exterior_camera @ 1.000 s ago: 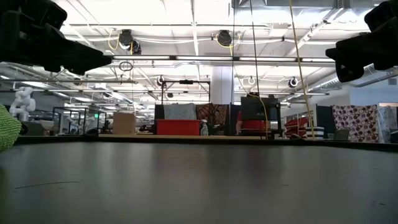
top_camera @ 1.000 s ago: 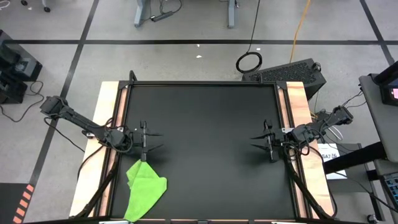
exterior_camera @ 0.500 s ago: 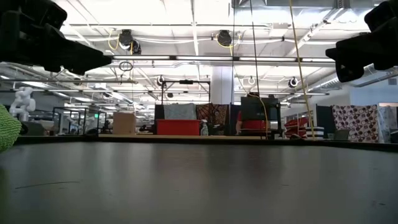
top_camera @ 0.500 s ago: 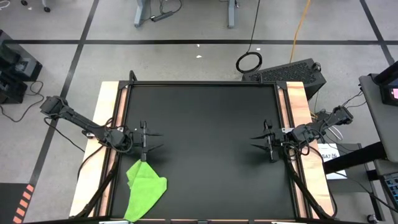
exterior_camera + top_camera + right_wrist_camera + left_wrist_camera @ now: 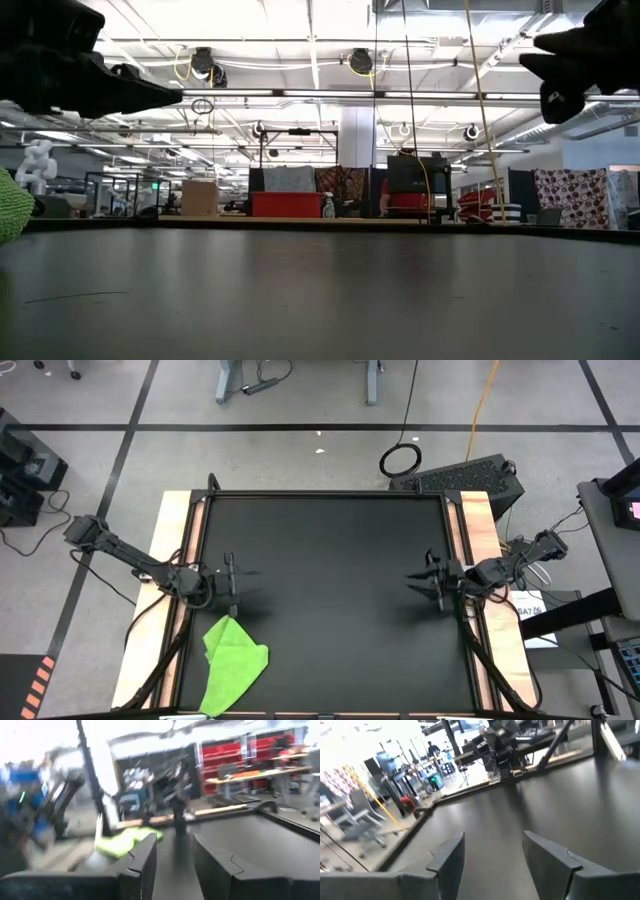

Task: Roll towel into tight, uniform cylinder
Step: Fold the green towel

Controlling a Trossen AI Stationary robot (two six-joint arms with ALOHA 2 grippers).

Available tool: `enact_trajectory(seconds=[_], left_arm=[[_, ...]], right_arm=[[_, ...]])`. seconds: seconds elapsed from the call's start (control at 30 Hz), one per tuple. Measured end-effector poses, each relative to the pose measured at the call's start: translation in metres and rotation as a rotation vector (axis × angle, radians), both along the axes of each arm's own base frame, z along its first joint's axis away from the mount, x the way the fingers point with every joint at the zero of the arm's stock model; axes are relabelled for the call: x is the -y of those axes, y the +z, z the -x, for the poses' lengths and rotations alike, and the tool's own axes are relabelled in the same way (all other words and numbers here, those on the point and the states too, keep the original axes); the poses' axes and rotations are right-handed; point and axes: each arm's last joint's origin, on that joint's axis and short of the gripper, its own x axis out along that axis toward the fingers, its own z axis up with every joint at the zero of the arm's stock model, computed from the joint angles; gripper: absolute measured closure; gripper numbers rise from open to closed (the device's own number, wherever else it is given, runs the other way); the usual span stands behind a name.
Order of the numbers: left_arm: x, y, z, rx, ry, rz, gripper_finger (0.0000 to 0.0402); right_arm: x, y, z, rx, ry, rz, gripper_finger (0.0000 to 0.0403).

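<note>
Small lime-green soft cloth towel (image 5: 234, 663) lies crumpled and partly folded at the near left corner of the black flat worktop (image 5: 330, 550), one end reaching the near edge. Not flat, not rolled; nothing started.

Step in hand, as I judge it: reach and flatten first. A tight even cylinder needs the cloth spread square, wrinkles pulled out, both arms pinching one edge at matching points so the roll does not cone. Cloth is limp; a one-sided grab would skew it.

Left gripper (image 5: 232, 574) hangs above the worktop by the left edge, just beyond the towel, not touching it, fingers parted and empty. Right gripper (image 5: 435, 579) sits by the right edge, well apart from the towel, fingers parted narrower, empty, arm stretched in low from the side.
</note>
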Motion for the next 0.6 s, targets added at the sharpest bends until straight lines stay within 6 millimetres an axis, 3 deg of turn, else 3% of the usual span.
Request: enact_trajectory(seconds=[0.13, 0.27, 0.5, 0.6], left_arm=[[0.0, -0.002, 0.0, -0.028, 0.0, -0.044, 0.0196], [0.0, -0.002, 0.0, -0.028, -0.001, -0.044, 0.0196], [0.0, -0.001, 0.0, -0.013, -0.001, -0.033, 0.0196], [0.0, 0.004, 0.0, 0.045, 0.008, 0.075, 0.0196]], right_arm=[[0.003, 0.012, 0.003, 0.123, -0.028, -0.246, 0.0287], [0.004, 0.015, 0.004, 0.166, 0.009, -0.387, 0.0287], [0.004, 0.015, 0.004, 0.171, 0.03, -0.47, 0.0287], [0.004, 0.015, 0.004, 0.175, 0.045, -0.535, 0.0287]])
